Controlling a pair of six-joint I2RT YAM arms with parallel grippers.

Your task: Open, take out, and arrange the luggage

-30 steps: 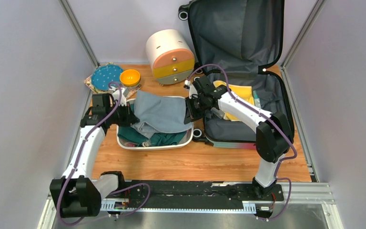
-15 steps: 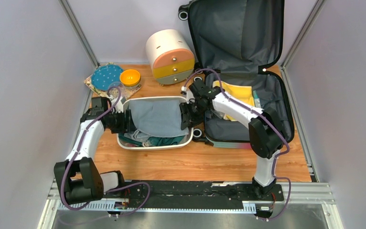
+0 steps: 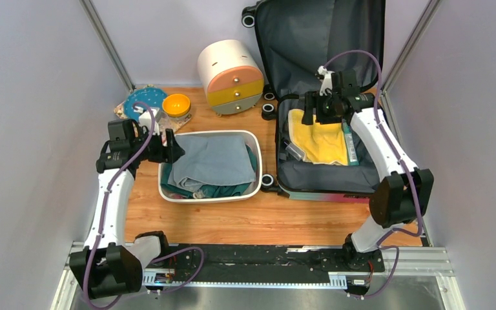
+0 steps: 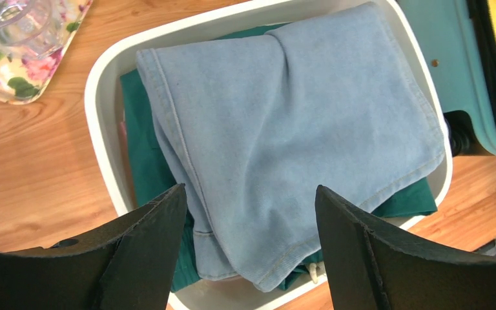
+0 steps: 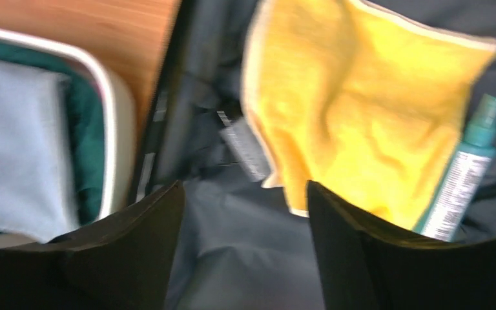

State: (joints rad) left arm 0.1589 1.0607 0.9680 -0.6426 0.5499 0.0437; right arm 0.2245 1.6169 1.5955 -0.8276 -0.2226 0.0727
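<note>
Wooden desk [image 3: 232, 219] carries the open luggage [image 3: 326, 179] — stiff shell, limp yellow towel [image 3: 320, 139] likely best pinched at an edge; left tool [image 4: 248, 194] and right tool [image 5: 242, 187] gape wide, empty.

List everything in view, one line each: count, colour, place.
suitcase: 1, dark grey inside, open at right, lid raised
cloth: 1, yellow, in the suitcase
spray bottle: 1, teal, beside the cloth
basin: 1, white, table centre
garment: 1, light blue, topmost in the basin
clothes: count unclear, dark green, under the garment
cabinet: 1, cream with pink, yellow, grey drawers, far centre
bowl: 1, orange, far left
table: 1, wood
left gripper: black, open, by the basin
right gripper: black, open, over the suitcase
</note>
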